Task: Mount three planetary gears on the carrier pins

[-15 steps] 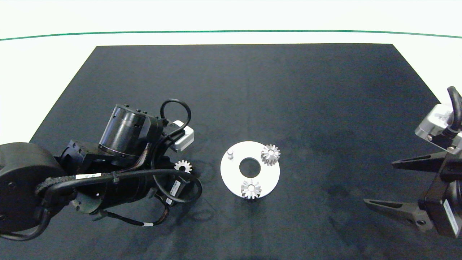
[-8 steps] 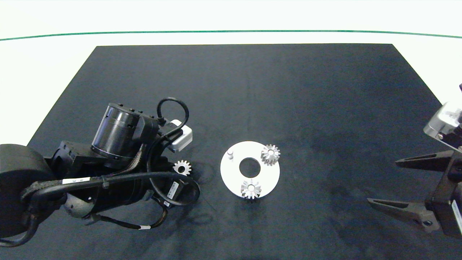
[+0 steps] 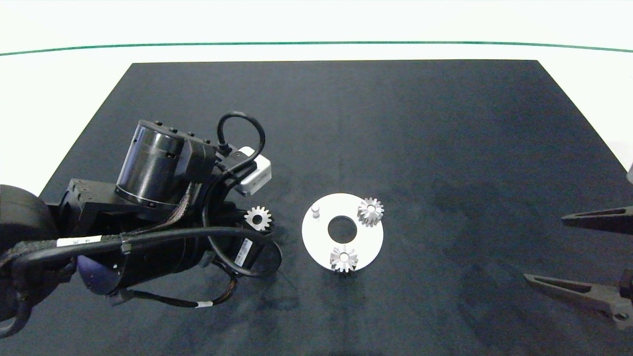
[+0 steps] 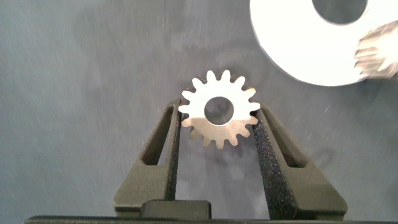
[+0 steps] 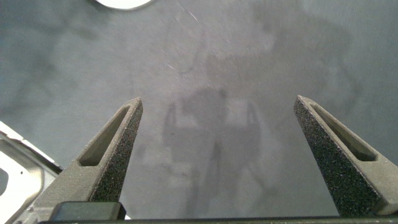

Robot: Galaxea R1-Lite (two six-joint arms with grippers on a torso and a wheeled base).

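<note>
The left gripper (image 4: 219, 124) pinches a small silver metal spur gear (image 4: 219, 116) between its two grey fingers, one pad (image 4: 173, 144) against the teeth on each side, the gear's face flat and its round bore showing. In the head view this gear (image 3: 258, 218) sits at the tip of the dark left arm, just beside the flat white round disc (image 3: 316, 237) with the large centre hole — near its rim but apart from it. Two more identical silver gears are already seated on the disc, one (image 3: 370, 211) at its far right and one (image 3: 343, 258) at its near edge, while one short pale cylindrical pin (image 3: 315, 211) stands bare. The right gripper (image 5: 217, 155) hangs spread wide over the dark mat (image 3: 445, 148) at the right edge, well apart from the disc.
</note>
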